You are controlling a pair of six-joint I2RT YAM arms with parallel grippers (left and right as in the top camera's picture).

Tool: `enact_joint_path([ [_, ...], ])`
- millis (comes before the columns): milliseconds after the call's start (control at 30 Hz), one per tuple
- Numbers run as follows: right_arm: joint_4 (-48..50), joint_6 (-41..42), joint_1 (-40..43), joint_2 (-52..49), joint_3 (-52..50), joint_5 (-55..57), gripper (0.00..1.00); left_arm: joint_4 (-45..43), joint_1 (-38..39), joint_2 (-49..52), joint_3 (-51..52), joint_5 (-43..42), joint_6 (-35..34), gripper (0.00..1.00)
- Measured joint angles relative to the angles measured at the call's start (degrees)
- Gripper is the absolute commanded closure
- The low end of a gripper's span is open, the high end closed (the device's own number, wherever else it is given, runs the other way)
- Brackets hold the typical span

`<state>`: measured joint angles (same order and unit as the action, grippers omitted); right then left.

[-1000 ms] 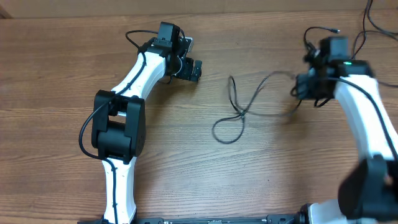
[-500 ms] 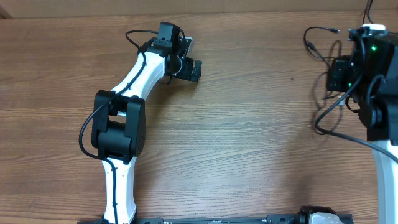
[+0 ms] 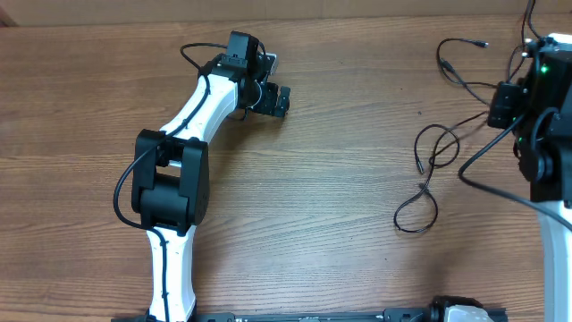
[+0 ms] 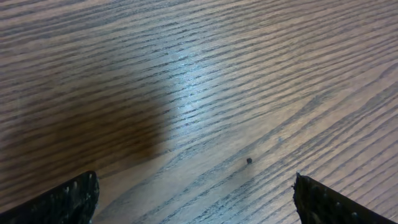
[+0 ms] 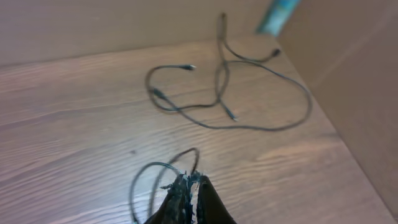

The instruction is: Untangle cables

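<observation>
One thin black cable (image 3: 424, 188) runs from my right gripper (image 3: 499, 107) down to the left and ends in a loop on the wood at the right. In the right wrist view the right gripper (image 5: 191, 180) is shut on this cable (image 5: 155, 165), which loops just ahead of the fingertips. More thin black cables (image 3: 444, 68) lie at the far right corner; the right wrist view shows them (image 5: 261, 129) spread loosely with small plug ends. My left gripper (image 3: 277, 100) is open and empty at the upper left, far from the cables; it sits over bare wood in the left wrist view (image 4: 196, 193).
A brown wall (image 5: 348, 93) stands along the table's right side, close to the far cables. A bluish object (image 5: 280, 12) stands at the far corner. The wooden table (image 3: 322, 233) spreads between the two arms.
My right gripper has moved from the table's middle right to the right edge, holding the cable. The cable's loops have been dragged to the right with it. The left arm has not moved.
</observation>
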<state>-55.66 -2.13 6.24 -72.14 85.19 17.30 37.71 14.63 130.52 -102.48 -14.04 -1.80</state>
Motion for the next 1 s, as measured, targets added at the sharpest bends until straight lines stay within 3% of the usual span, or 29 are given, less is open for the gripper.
enact_joint_path([
  [200,-2.58,0.46,3.96,-3.96,0.0,-2.71,0.96,-0.02,0.0,0.0,0.0,0.0,-0.02,0.0],
  [467,-4.79,-1.6,4.24,-9.09,0.0,-22.38,0.93,0.0,0.0,0.0,0.0,0.0,-0.02,0.0],
  [800,-10.38,-5.38,3.58,-22.36,-0.09,-34.4,0.86,-0.02,0.0,0.0,0.0,0.0,-0.02,0.0],
  [1000,-10.43,-6.78,0.24,-28.87,-0.15,-36.61,0.95,-0.02,0.0,0.0,0.0,0.0,-0.02,0.0],
])
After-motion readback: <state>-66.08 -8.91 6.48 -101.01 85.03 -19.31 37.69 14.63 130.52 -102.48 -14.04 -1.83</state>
